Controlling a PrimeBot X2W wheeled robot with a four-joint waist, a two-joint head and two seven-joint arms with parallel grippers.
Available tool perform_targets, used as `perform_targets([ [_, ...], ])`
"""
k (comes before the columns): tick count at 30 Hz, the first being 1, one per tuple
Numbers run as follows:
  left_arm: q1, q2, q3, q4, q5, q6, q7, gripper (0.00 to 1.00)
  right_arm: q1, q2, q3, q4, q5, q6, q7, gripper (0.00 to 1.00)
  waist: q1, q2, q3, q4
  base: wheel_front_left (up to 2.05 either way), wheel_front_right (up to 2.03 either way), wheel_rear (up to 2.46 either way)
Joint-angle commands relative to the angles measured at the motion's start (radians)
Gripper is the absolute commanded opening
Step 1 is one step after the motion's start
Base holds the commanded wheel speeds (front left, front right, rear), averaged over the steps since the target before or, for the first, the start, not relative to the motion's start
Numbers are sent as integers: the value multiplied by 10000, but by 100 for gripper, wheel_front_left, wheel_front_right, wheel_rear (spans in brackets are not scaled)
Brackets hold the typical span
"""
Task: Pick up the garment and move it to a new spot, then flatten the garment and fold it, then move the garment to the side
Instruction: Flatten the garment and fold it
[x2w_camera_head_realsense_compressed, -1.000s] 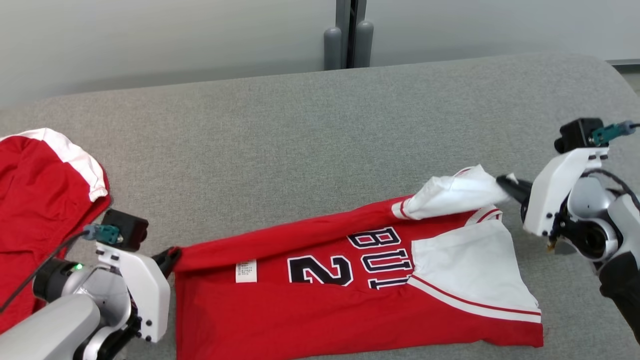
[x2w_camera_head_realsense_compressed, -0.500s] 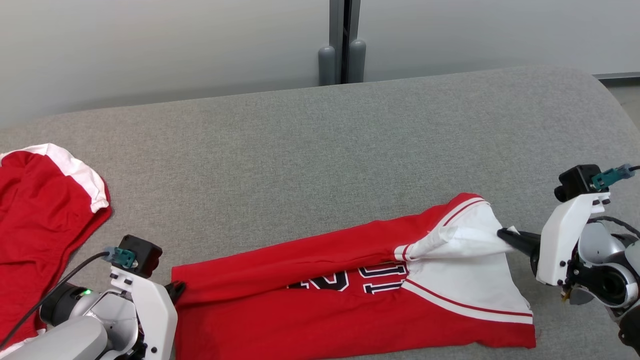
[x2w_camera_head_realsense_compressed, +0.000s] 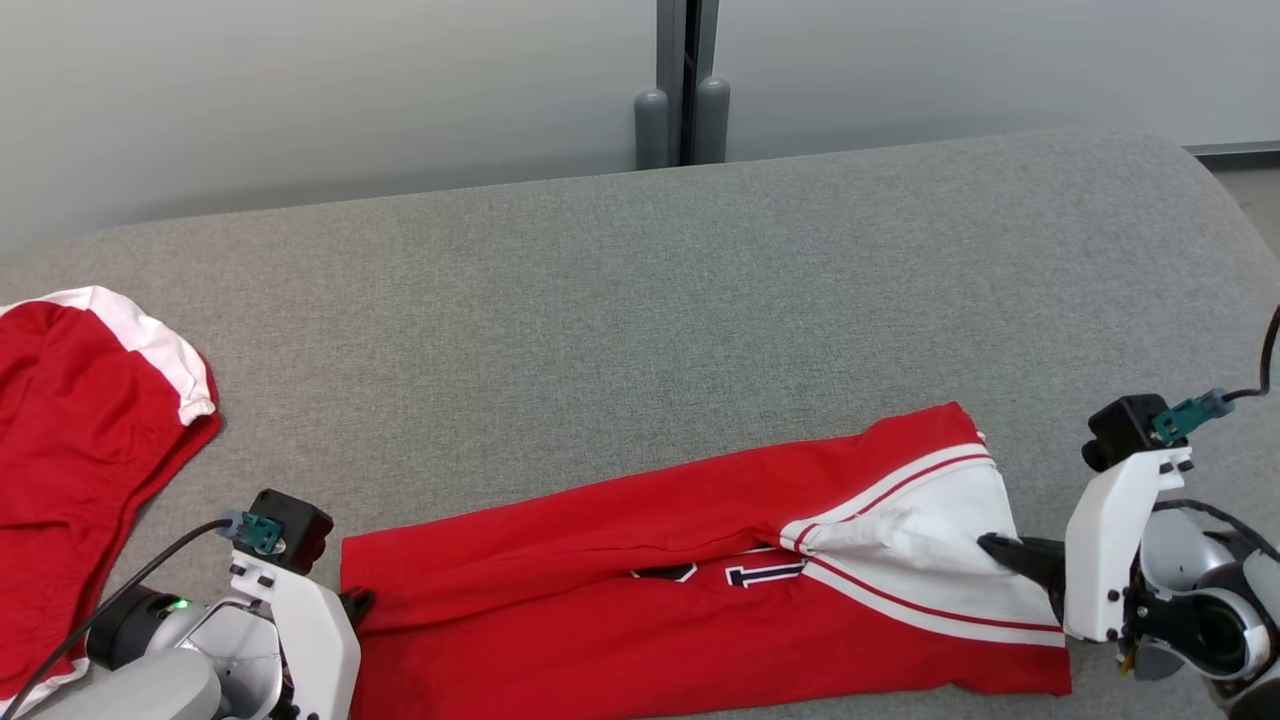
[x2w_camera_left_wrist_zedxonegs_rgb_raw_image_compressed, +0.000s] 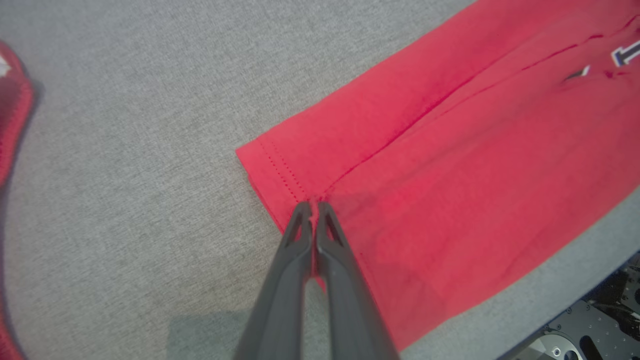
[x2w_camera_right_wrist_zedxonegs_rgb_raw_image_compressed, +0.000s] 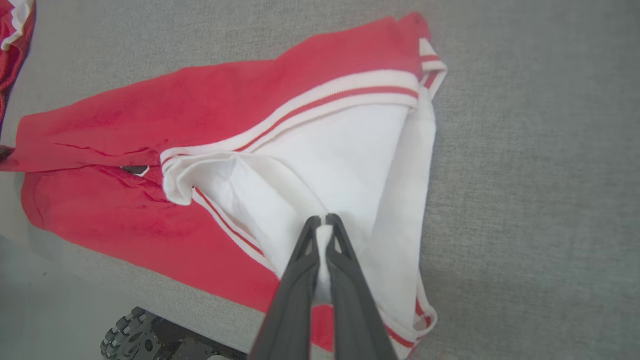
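Grey padded surface (x2w_camera_head_realsense_compressed: 600, 300) | garment (x2w_camera_head_realsense_compressed: 620, 590), a red jersey half-folded lengthwise, lies at 5 o'clock | spare red shirt (x2w_camera_head_realsense_compressed: 80, 420) at 9 o'clock | left gripper (x2w_camera_left_wrist_zedxonegs_rgb_raw_image_compressed: 314, 210) clenched on red hem (x2w_camera_left_wrist_zedxonegs_rgb_raw_image_compressed: 270, 165) | right gripper (x2w_camera_right_wrist_zedxonegs_rgb_raw_image_compressed: 325, 222) clenched on white sleeve (x2w_camera_right_wrist_zedxonegs_rgb_raw_image_compressed: 350, 165) | risk, judged: the sleeve is bunched, so an uneven release would set the fold crooked

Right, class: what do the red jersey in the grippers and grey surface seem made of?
The red jersey looks like soft matte knit, cotton or polyester perhaps: it creases and has a stitched hem. The grey surface: coarse woven upholstery, by its speckled weave.
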Motion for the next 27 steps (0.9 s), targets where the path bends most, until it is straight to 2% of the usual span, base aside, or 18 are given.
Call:
perform_targets([
  [1,44,13,8,32,-40,-24,18,3,192,60,-105,-70,-95,3,104,5,0,0,-13,13,0,0,0],
  [2,71,6,-1,41,-61,-31,35,24,296,120,-215,-113,-170,3,198,24,0,0,-29,20,0,0,0],
  [3,94,-12,-7,46,-97,-43,49,62,395,180,-320,-186,-250,3,272,42,0,0,-42,30,0,0,0],
  [4,115,-24,-16,45,-128,-42,55,96,476,240,-438,-265,-319,3,353,91,0,0,-57,40,0,0,0],
  [5,133,-29,-30,42,-143,-55,79,100,570,298,-554,-338,-381,3,408,100,0,0,-75,50,0,0,0],
  [11,268,-11,-25,-4,-259,25,64,100,1249,620,-1325,-842,-666,3,771,100,0,0,-259,83,0,0,0],
  [15,424,68,134,-115,-246,255,-269,100,1718,823,-1965,-1387,-910,3,520,100,0,0,-425,99,0,0,0],
  [20,725,40,601,-368,-305,694,-1319,100,2320,1281,-2907,-2050,-1383,4,-579,100,0,0,-628,124,0,0,0],
  [21,949,17,803,-441,-381,882,-1735,100,2517,1549,-3285,-2251,-1596,3,-1171,100,0,0,-681,145,0,0,0],
  [27,1526,-202,1457,-642,-637,1385,-3073,100,2938,2279,-4023,-2501,-2219,3,-2811,100,0,0,-819,215,0,0,0],
])
